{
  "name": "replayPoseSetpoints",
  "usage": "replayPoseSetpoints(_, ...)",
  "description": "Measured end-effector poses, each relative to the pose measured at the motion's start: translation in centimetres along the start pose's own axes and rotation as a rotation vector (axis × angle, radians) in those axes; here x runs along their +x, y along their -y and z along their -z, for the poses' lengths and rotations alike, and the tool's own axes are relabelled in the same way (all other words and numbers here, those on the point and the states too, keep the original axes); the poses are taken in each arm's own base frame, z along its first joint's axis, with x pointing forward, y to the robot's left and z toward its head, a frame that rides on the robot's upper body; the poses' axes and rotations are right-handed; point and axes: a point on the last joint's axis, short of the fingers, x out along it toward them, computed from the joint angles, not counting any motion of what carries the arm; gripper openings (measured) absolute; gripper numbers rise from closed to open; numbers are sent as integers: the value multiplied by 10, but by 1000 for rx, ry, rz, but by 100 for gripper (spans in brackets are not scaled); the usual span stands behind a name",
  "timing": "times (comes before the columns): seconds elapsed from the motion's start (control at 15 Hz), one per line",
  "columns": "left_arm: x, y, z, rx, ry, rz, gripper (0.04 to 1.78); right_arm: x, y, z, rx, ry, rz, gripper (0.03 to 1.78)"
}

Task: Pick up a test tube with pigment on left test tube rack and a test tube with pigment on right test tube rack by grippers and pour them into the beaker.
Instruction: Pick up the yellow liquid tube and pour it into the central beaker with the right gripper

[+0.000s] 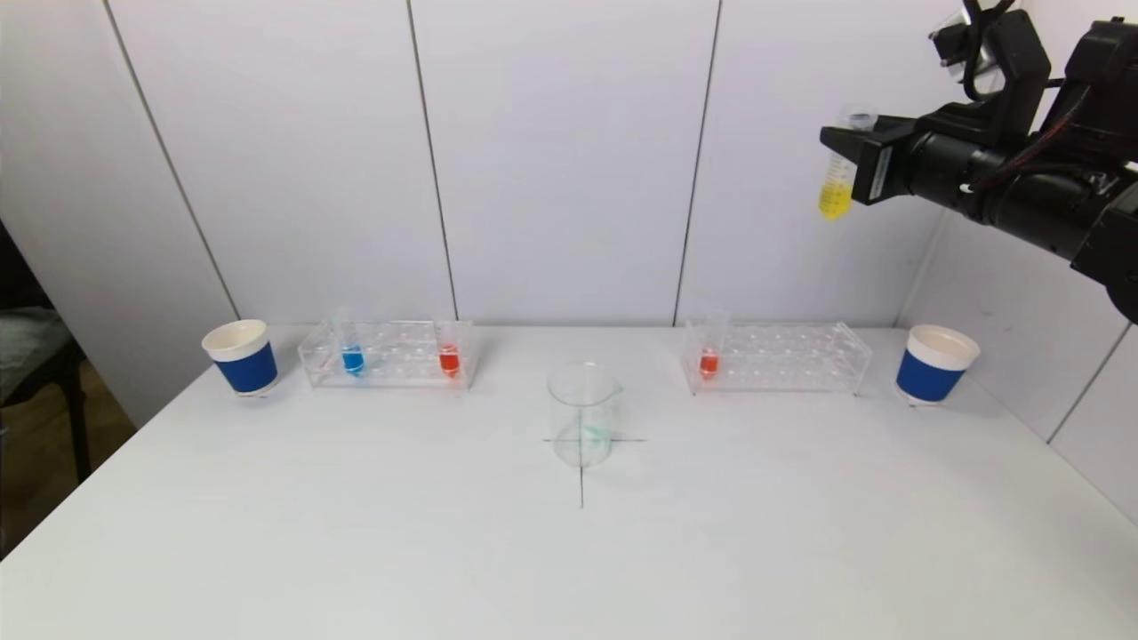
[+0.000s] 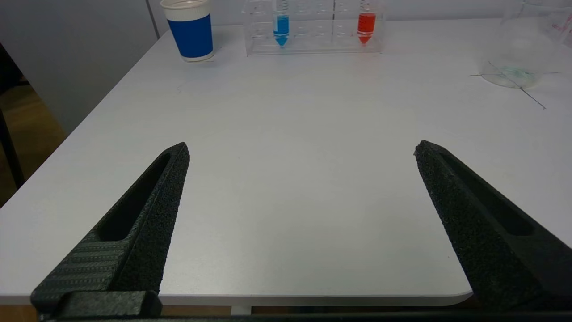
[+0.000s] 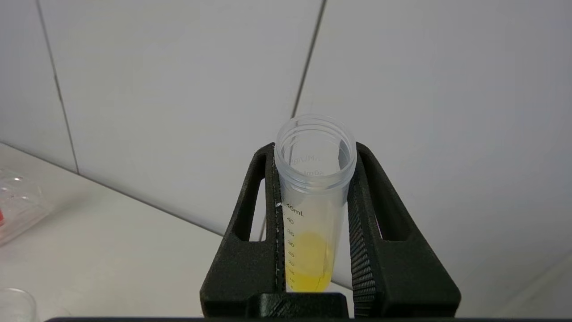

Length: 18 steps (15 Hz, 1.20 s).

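1. While my right gripper [image 1: 845,151] hangs high over the table's far right, its fingers are clamped on a yellow-pigment test tube [image 1: 837,182], upright, mouth open.
2. Below it, the right rack [image 1: 775,357] holds one red tube [image 1: 709,360] at its left end.
3. I see the glass beaker [image 1: 584,413] at table centre on a drawn cross, between the racks.
4. Left rack [image 1: 388,354] has a blue tube [image 1: 352,356] and a red one [image 1: 449,357].
5. My left gripper [image 2: 301,150] sits low by the near table edge, fingers spread wide, holding nothing.
6. Blue paper cups stand beside each rack's outer end.
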Motion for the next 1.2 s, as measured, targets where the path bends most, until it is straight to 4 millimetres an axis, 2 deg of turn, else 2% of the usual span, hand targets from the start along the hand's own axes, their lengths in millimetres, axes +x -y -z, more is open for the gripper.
replayPoseSetpoints(0.27, 0, 0, 0, 0, 0, 0, 176, -11, -44, -17, -50, 27, -134, 46)
replayPoseSetpoints(0.53, 0, 0, 0, 0, 0, 0, 176, -19, -79, -21, -129, 32, -248, 46)
replayPoseSetpoints(0.8, 0, 0, 0, 0, 1, 0, 176, -21, -105, -1, -217, -6, -335, 46)
replayPoseSetpoints(1.2, 0, 0, 0, 0, 0, 0, 176, -11, -124, 36, -356, -70, -396, 46)
